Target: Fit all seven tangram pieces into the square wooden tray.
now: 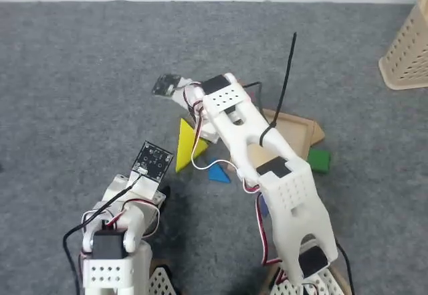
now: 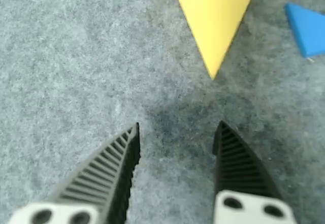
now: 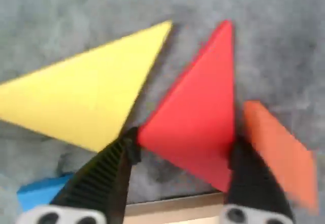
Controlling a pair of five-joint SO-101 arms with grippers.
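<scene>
Right wrist view tells it best: my right end effector (image 3: 183,140) has its fingers about half open with the red triangle (image 3: 198,107) between them, one tip at a corner and the other on the opposite edge. I'd call it closing on that piece, not yet clamped. The triangle looks to lie flat on the grey counter (image 1: 80,74), its point near the tip of the yellow triangle (image 3: 86,102). An orange piece (image 3: 277,158) sits just beside it, and the edge of the wooden tray (image 3: 172,211) is right by my fingers. My take on doing this well: a grip at a corner can let the piece swivel, so I'd lift slow and straight, clear the tray rim before swinging over, and avoid nudging the orange one. Then square an edge against a tray wall before letting go. My left end effector (image 2: 177,127) hangs with fingers apart over bare felt, the yellow tip just ahead and a blue piece (image 2: 307,28) off to one side; best it stays out of the way. A green piece (image 1: 319,160) sits just beside the tray.
</scene>
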